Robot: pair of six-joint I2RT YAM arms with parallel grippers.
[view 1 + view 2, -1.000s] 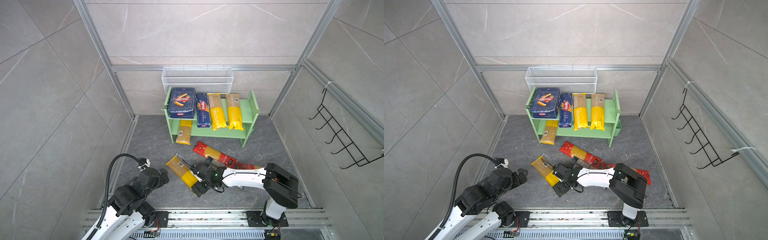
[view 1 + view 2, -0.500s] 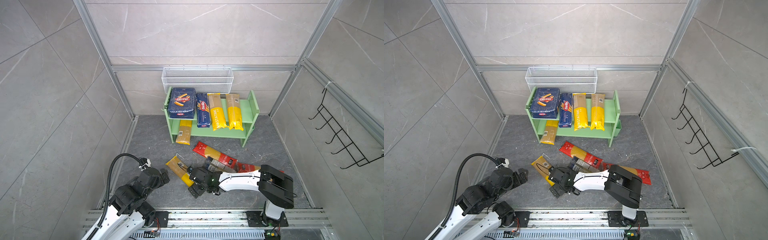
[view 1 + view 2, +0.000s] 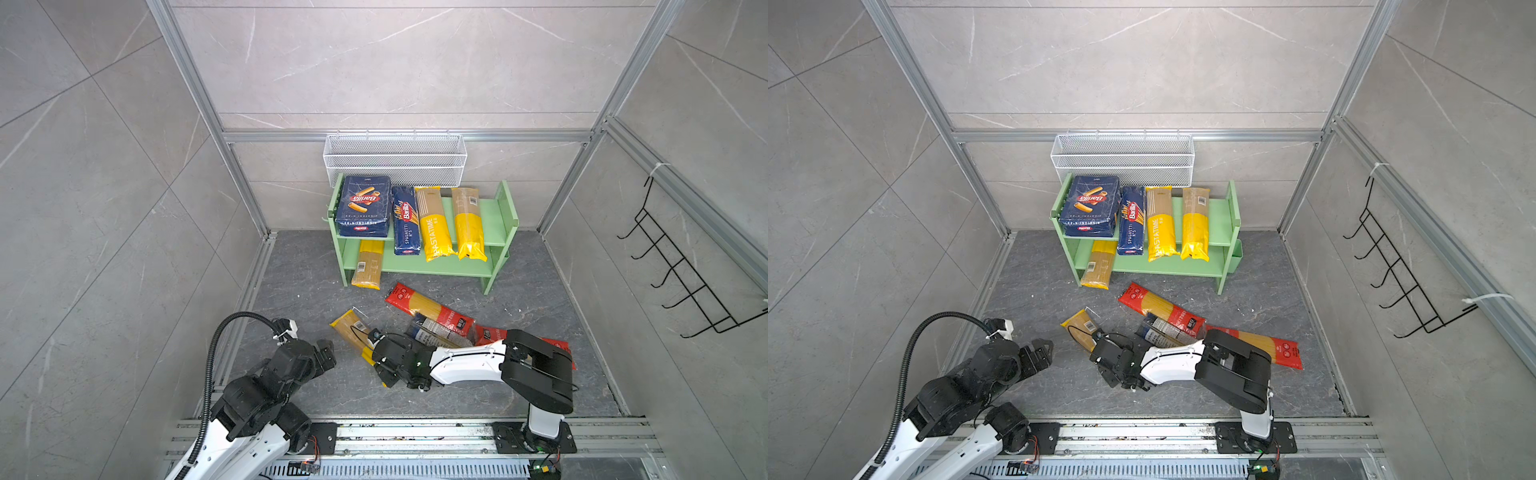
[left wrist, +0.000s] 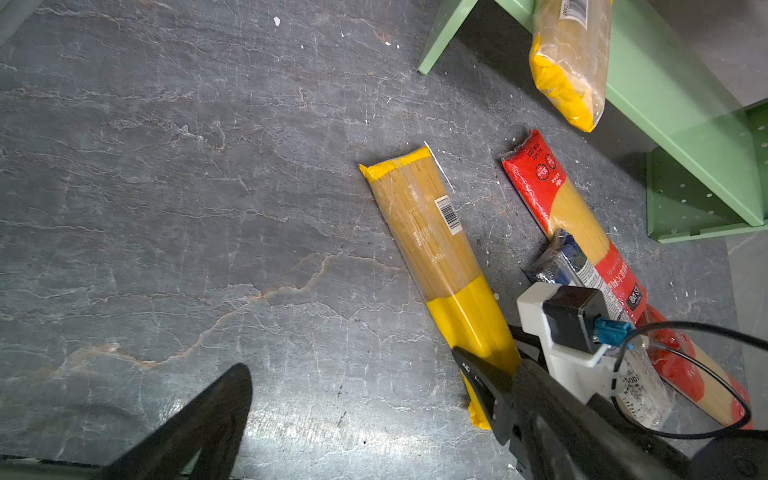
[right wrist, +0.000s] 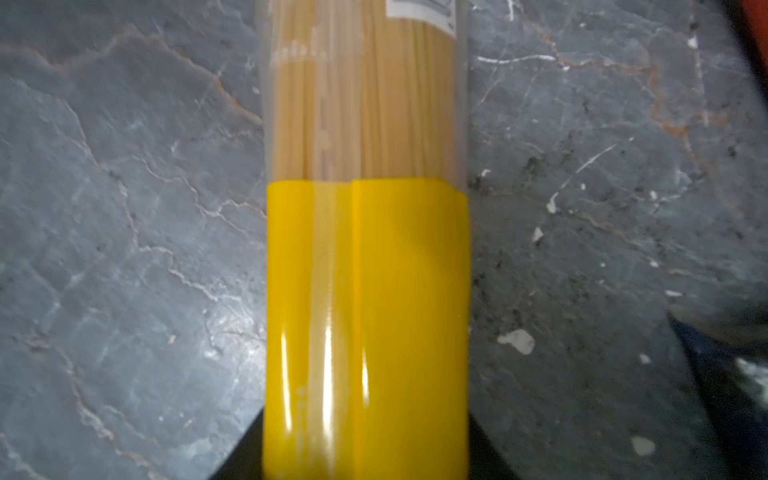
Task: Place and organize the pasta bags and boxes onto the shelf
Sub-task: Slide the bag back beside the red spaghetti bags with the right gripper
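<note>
Right hand [image 3: 374, 365] is low over the grey tabletop [image 3: 299, 282], clenched on the yellow end of a yellow-and-clear packet [image 4: 436, 249]. The right wrist view shows the dark fingers [image 5: 245, 449] pressed to both long sides of that end. This packet lies flat on the tabletop, in front of the shelf [image 3: 505, 208] and well apart from it. Left hand [image 3: 326, 353] hovers just beside it with its jaws spread wide and nothing between them. On the shelf's top tier, side by side: rigatoni box [image 3: 365, 205], spaghetti box [image 3: 405, 220] and two yellow packets [image 3: 434, 224]; the spaghetti box and the two packets overhang the front edge. On the lower tier, one more yellow bag [image 3: 368, 264] pokes out at the front. On the tabletop lie a red-ended packet [image 3: 428, 309] and a clear printed packet [image 3: 436, 332], touching each other. A second red-ended packet [image 3: 1266, 345] lies partly hidden under the right arm.
</note>
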